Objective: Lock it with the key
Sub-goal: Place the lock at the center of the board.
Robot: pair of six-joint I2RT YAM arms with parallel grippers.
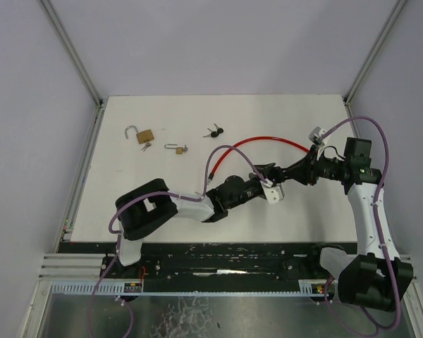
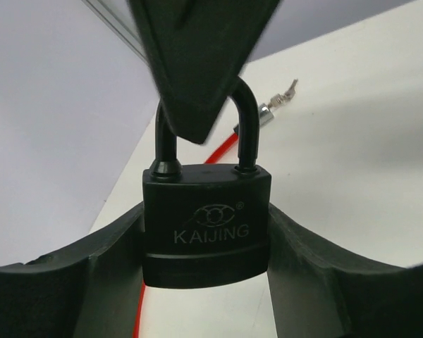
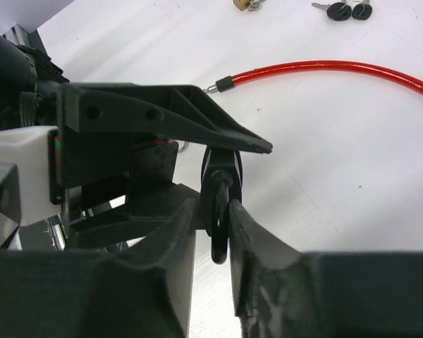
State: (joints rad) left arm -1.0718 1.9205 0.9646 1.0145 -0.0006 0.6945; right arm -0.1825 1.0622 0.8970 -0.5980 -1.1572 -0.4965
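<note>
The padlock (image 2: pixel 206 225) is held above the table (image 1: pixel 127 176), its body clamped between the left fingers (image 2: pixel 92 282). The right fingers (image 3: pixel 268 274) straddle its shackle, but whether they grip it cannot be told. This looks like a handover. Next, a free arm must fetch the keys (image 1: pixel 213 131). Only the left wrist view shows both shackle legs meeting the body; all three views show the two arms meeting.
</note>
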